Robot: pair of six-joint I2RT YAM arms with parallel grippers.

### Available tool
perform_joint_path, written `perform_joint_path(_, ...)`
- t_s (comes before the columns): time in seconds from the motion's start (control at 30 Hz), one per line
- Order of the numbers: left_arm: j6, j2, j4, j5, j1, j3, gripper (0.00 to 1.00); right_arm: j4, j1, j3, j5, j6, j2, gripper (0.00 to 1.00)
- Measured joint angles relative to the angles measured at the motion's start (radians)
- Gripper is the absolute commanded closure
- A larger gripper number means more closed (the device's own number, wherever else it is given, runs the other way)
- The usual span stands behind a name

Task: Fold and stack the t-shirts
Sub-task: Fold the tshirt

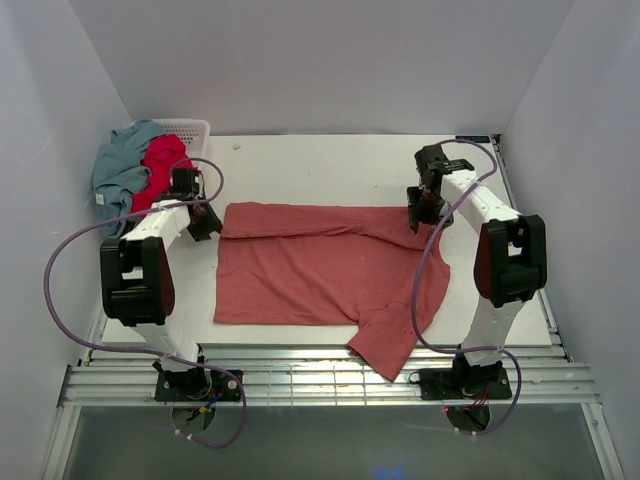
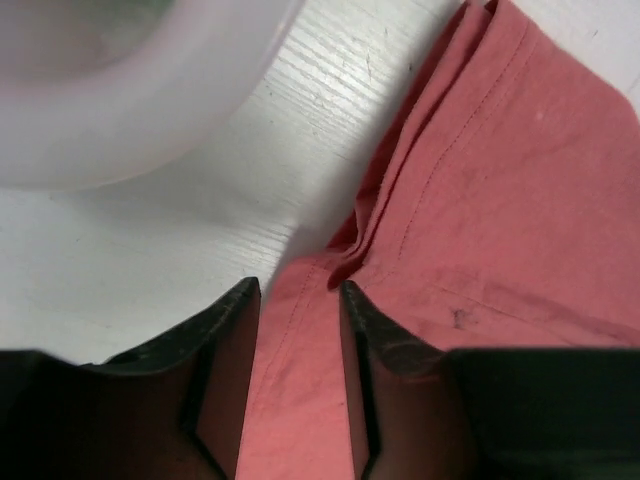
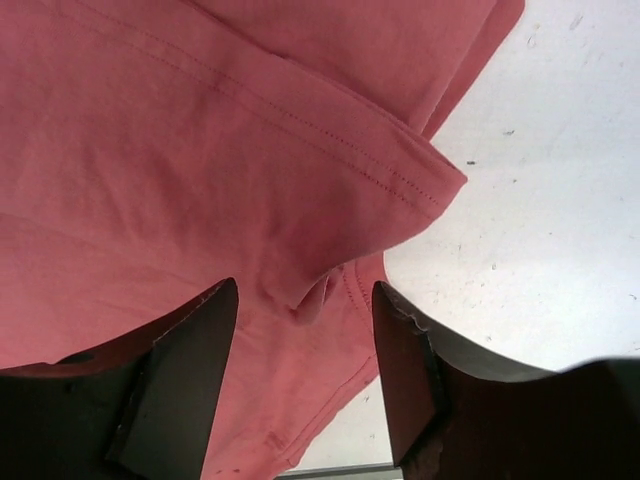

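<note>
Top external: salmon-red t-shirt (image 1: pixel 320 265) spread mid-table, far edge doubled over toward the near side. Left gripper (image 1: pixel 203 218) and right gripper (image 1: pixel 418 212) at the fold's far corners, jaws parted, gripping nothing, probably to let the fold lie. Crimson t-shirt (image 1: pixel 160 165) and grey-blue t-shirt (image 1: pixel 120 170) heaped far left, waiting.

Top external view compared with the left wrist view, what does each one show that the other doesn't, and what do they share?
Only the top external view: the whole salmon-red t-shirt spread out, the right gripper at its far right corner, and the crimson t-shirt and grey-blue t-shirt heaped at the white basket. Only the left wrist view: hem stitching close up, and the left gripper with its jaws apart over the shirt's edge. Shared: that shirt, the left gripper and the white table.
</note>
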Motion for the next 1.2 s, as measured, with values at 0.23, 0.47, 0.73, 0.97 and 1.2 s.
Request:
perform_joint_path(0.23,-0.044,-0.051,0.051,-0.001,-0.040,0.031,1.00,0.043,0.005,0.090,-0.062,-0.001,0.011,0.47)
perform_joint_path(0.47,-0.065,0.058,0.216,0.133,-0.129,0.131,1.00,0.181,0.005,0.162,-0.185,-0.001,0.130,0.46)
perform_joint_path(0.73,-0.078,0.217,0.333,0.269,-0.240,0.220,0.97,0.254,0.005,0.268,-0.290,-0.016,0.279,0.45)
perform_joint_path(0.97,-0.096,0.291,0.365,0.323,-0.329,0.312,1.00,0.261,0.005,0.280,-0.309,-0.016,0.302,0.50)
perform_joint_path(1.2,-0.108,0.292,0.367,0.336,-0.336,0.312,1.00,0.264,0.005,0.271,-0.327,-0.016,0.302,0.57)
